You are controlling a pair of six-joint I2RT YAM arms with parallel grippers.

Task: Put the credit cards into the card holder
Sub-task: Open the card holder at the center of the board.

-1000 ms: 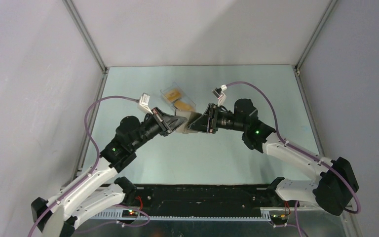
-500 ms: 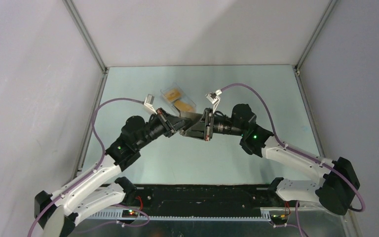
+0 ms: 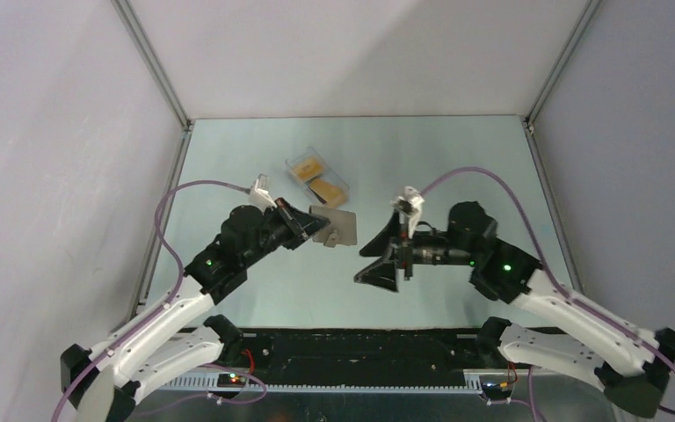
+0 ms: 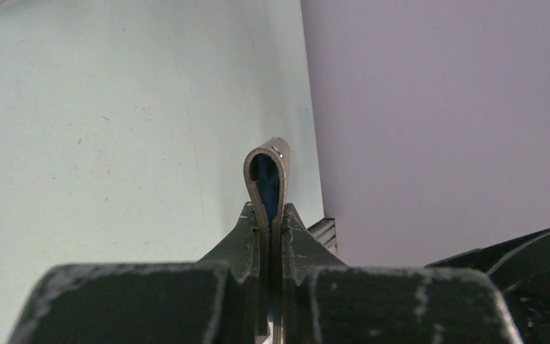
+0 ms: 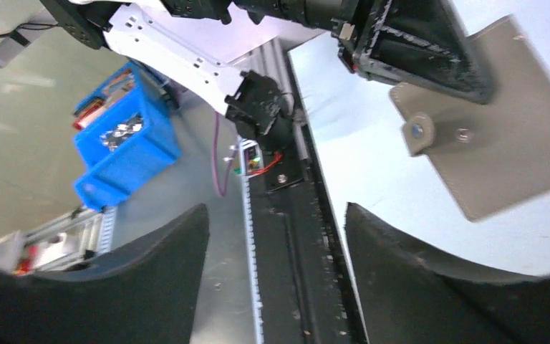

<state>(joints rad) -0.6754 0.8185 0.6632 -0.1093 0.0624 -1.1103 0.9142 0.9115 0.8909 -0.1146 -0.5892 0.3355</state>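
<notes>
The grey card holder hangs above the table, folded, with my left gripper shut on its left edge. In the left wrist view it stands edge-on as a narrow loop pinched between the fingers. My right gripper is open and holds nothing; it sits apart from the holder, to its near right. The right wrist view shows the holder's flat face with a snap tab. Two orange credit cards lie in a clear box.
The clear plastic box stands on the table just beyond the card holder. White walls and metal posts close in the table on three sides. The right wrist view shows the black front rail and a blue bin off the table.
My right gripper let go at the card holder, opened and drew back toward the near right. The left gripper kept its hold and shifted slightly nearer, so the holder's face now shows.
</notes>
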